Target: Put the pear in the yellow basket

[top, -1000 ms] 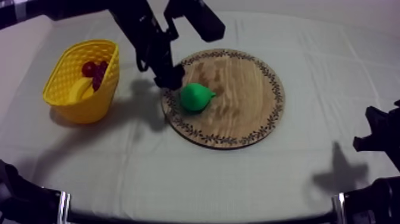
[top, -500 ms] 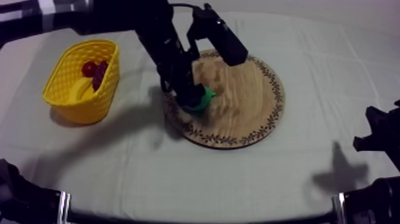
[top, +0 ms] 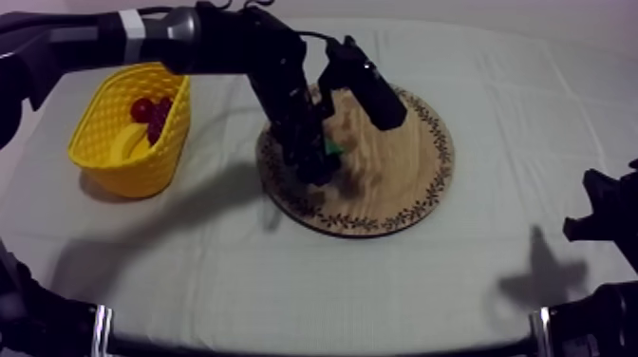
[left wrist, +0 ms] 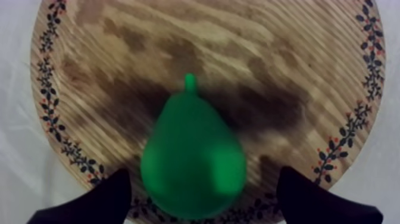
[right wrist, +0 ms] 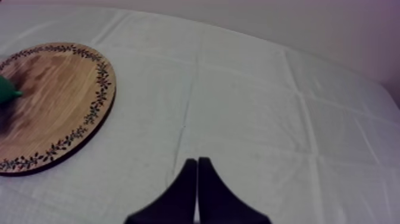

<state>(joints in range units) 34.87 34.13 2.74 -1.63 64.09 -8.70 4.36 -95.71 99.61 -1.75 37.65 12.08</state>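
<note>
My left end effector (left wrist: pixel 202 183) hovers over the pear (left wrist: pixel 191 143), fingers apart and straddling its fat end on the wooden board (left wrist: pixel 256 53). The pear's long axis runs left to right, stem pointing right. My right end effector (right wrist: pixel 197 162), fingers together, sits well off.

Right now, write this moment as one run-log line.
left gripper: open around pear | pear: on wooden board | right gripper: shut, over cloth | yellow basket: no pear yet

Green pear (left wrist: pixel 193 164), brown-grained wooden board (left wrist: pixel 119 53) with dark leaf-and-red-berry rim pattern, yellow lattice basket (top: pixel 147 157), grey-white cloth (right wrist: pixel 250 119), black right gripper (right wrist: pixel 197 173)
</note>
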